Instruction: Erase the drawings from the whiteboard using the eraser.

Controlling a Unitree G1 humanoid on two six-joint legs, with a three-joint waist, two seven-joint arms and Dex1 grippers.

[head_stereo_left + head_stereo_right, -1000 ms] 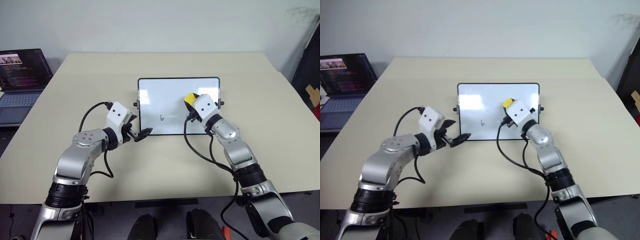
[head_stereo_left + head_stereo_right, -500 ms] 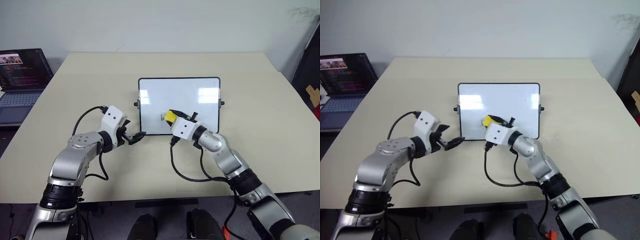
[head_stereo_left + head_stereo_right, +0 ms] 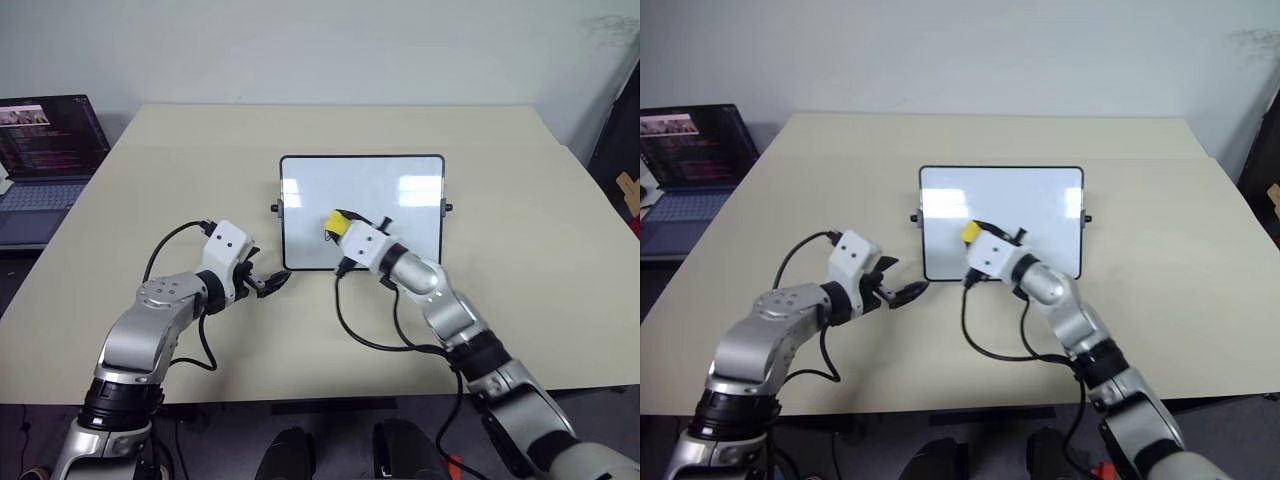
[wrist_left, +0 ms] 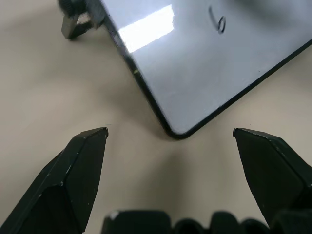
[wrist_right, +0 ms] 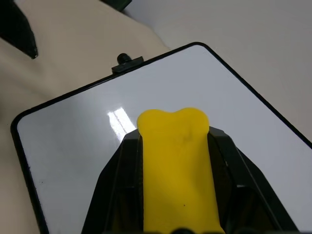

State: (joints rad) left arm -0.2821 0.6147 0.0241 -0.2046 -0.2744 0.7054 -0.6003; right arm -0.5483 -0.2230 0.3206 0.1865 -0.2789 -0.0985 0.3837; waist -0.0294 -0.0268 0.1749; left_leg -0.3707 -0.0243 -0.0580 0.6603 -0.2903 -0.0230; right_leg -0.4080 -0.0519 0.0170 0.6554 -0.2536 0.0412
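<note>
Eraser [image 3: 337,222] clamped in right tool [image 3: 343,228], held over whiteboard [image 3: 1040,190] lower left area for wiping. One "6" mark [image 4: 219,22] remaining there. Left tool [image 3: 272,282] spread, empty, above counter [image 3: 520,220] beside whiteboard's near-left corner, likely for bracing.

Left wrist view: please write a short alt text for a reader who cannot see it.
A whiteboard lies on a beige table, its rounded corner pointing between the two open black fingers of the left gripper. One small handwritten mark like a "6" is on the board.
</note>
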